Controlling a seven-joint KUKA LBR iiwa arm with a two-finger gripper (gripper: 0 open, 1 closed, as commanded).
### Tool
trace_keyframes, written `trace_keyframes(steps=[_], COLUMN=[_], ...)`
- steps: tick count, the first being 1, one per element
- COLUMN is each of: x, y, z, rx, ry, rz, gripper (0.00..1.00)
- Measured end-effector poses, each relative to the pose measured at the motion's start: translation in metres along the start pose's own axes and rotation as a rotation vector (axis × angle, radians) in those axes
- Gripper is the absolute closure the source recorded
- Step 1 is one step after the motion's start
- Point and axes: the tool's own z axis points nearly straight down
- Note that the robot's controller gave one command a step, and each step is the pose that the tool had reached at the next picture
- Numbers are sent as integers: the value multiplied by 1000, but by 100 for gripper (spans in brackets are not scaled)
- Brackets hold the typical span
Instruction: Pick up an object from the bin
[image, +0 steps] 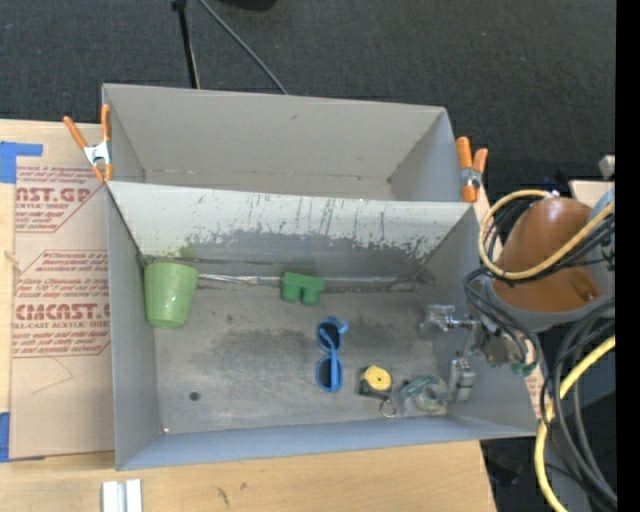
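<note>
My gripper (452, 350) hangs low at the bin's right side, close to the right wall. Its two metal fingers stand apart, open, with nothing between them. Just in front of it, near the front right corner, lies a small grey-green tangled thing (425, 393) with a dark ring at its left end. A yellow round piece (376, 379) lies a little further left. Blue sunglasses (330, 353) lie lengthwise near the middle of the floor.
A light green cup (169, 291) lies on its side against the left wall. A small green block (301, 288) sits at the foot of the back wall. The arm with its orange cover and yellow cables hangs over the right rim.
</note>
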Motion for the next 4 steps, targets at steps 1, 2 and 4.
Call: trace_keyframes(steps=[1, 2, 4], x=[20, 17, 18], y=[57, 105, 89], z=[20, 18, -105], rx=[-2, 1, 2], ry=[-9, -17, -15], rz=[37, -142, -129], gripper=[0, 0, 100])
